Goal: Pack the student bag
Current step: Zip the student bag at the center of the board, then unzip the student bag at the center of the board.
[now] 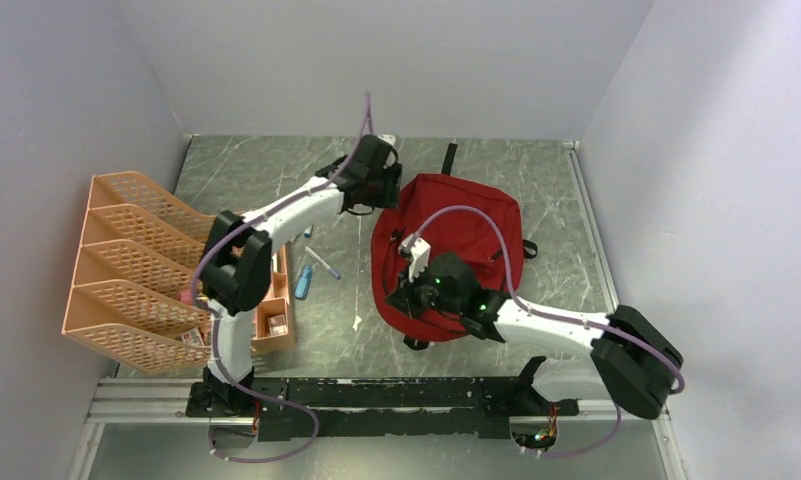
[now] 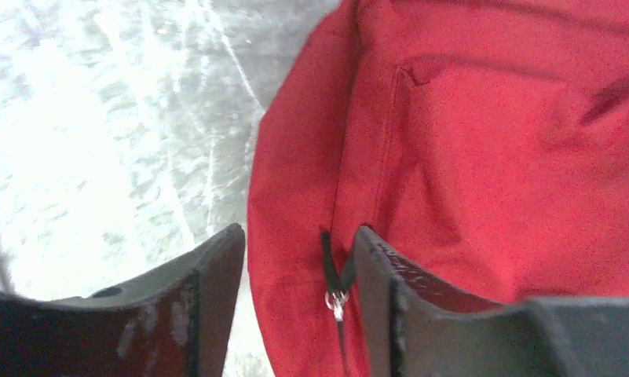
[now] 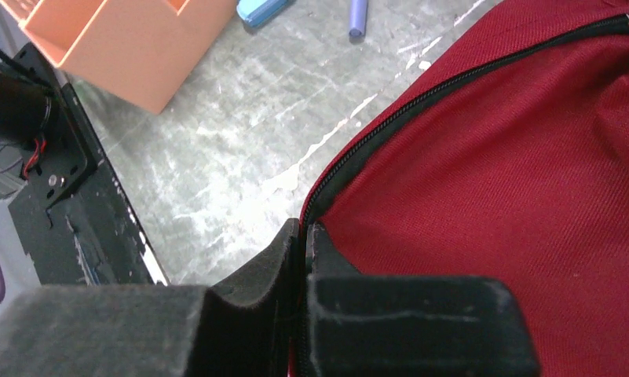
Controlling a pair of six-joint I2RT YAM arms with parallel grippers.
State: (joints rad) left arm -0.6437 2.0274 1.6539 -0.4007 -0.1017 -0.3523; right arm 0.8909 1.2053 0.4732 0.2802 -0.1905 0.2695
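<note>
Student bag (image 1: 466,240): right claw (image 3: 303,228) pinching its edge. My left claw (image 2: 299,232) half-open astride zip pull (image 2: 336,298), empty. Off-centre closing could miss it.

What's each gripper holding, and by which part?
Right gripper pinches the soft red fabric backpack at its edge by the black zipper end. Left gripper open, holds nothing.

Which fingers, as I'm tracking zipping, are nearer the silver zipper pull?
Left. The zipper pull sits between parted left fingers; right fingers pinch the bag edge, farther along the zipper.
</note>
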